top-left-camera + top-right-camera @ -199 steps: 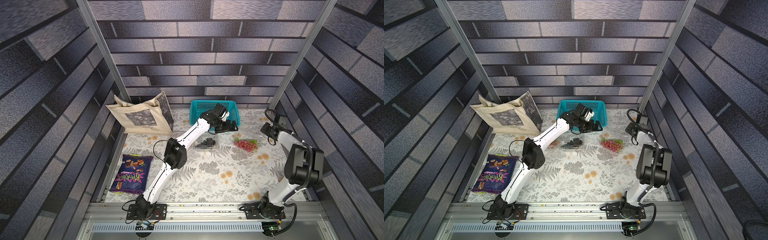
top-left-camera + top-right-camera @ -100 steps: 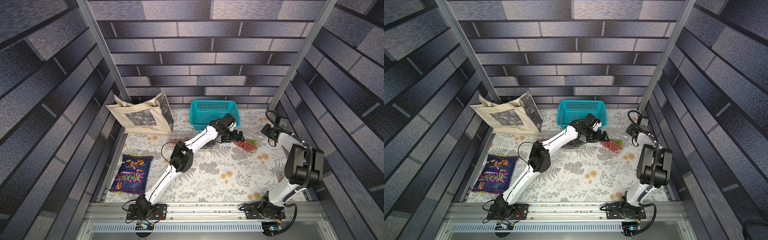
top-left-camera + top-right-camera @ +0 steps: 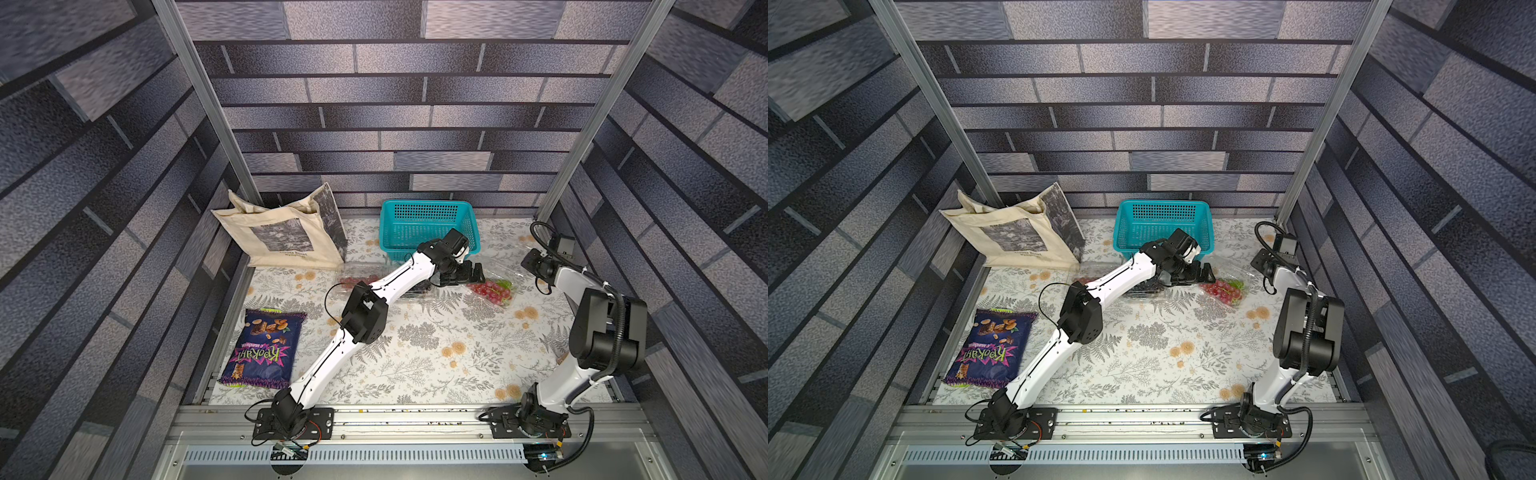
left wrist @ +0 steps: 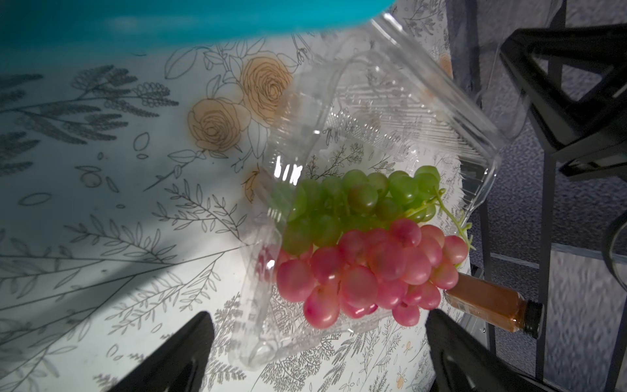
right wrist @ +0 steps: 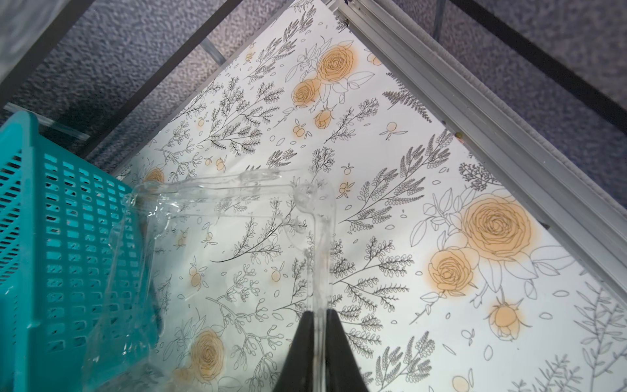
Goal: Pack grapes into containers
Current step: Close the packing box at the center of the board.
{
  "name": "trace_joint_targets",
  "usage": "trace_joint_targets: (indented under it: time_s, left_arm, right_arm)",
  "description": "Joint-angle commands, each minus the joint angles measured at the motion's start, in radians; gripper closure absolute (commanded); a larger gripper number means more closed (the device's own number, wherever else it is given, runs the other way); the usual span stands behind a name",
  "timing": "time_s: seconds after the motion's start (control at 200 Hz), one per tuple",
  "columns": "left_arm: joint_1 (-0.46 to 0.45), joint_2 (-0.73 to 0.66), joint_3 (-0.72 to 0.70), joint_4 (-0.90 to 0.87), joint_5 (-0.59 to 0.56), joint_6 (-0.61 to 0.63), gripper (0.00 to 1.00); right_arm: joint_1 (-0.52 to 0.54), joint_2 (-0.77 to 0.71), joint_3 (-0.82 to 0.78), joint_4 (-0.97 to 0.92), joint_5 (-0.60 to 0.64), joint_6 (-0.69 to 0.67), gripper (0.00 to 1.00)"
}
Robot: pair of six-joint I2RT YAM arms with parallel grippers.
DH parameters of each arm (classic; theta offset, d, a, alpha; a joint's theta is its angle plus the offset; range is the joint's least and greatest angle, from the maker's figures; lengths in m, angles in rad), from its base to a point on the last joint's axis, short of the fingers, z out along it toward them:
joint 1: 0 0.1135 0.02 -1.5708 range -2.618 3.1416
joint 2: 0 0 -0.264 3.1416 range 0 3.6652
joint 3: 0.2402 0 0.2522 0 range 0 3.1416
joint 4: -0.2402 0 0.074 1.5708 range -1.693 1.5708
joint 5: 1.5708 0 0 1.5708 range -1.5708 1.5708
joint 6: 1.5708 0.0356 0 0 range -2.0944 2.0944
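I see the left gripper [image 4: 320,314] hanging low over a clear box [image 4: 258,332]. Its two black jaws are wide apart, and there is nothing held between them. In the box lie red grapes [image 4: 366,275], with green grapes [image 4: 353,200] touching them on the back side. The lid [image 4: 390,101] of the box is tipped up. The right gripper [image 5: 319,315] has its jaws pinched together on the thin edge of that lid and holds it off the table.

In both top views the box sits on the flowery cloth [image 3: 436,353], between the two grippers. It is just in front of the right corner of the teal basket [image 3: 415,220]. The lid comes very near the basket's wall, but I can't tell if they touch. The right arm is tucked close to the metal rail [image 5: 475,118] along the right side, so it is tight there. A small brown bottle [image 4: 492,305] lies at the cloth's edge, well apart from the box, near the right arm.

Under the left arm are two more see-through boxes. The second box [image 3: 349,270] has red grapes in it, and the third box [image 3: 1144,293] has dark grapes, partly hidden by the arm.

A beige tote bag [image 3: 282,237] leans in the back left corner. A purple snack bag [image 3: 264,349] lies along the left edge, well apart from the boxes. The front half of the cloth is wide open room.
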Motion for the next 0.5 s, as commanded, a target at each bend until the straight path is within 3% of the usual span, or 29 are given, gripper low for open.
trace_joint_targets:
  time_s: [0.0, 0.496]
  left_arm:
    - [-0.013, 0.005, 0.019, 0.019, 0.01, -0.028, 0.0]
    - [-0.044, -0.005, 0.015, 0.006, 0.013, -0.039, 0.0]
  right_arm:
    - [-0.005, -0.009, -0.059, 0.034, -0.011, 0.031, 0.9]
    - [-0.003, -0.079, -0.181, 0.137, 0.03, 0.049, 0.85]
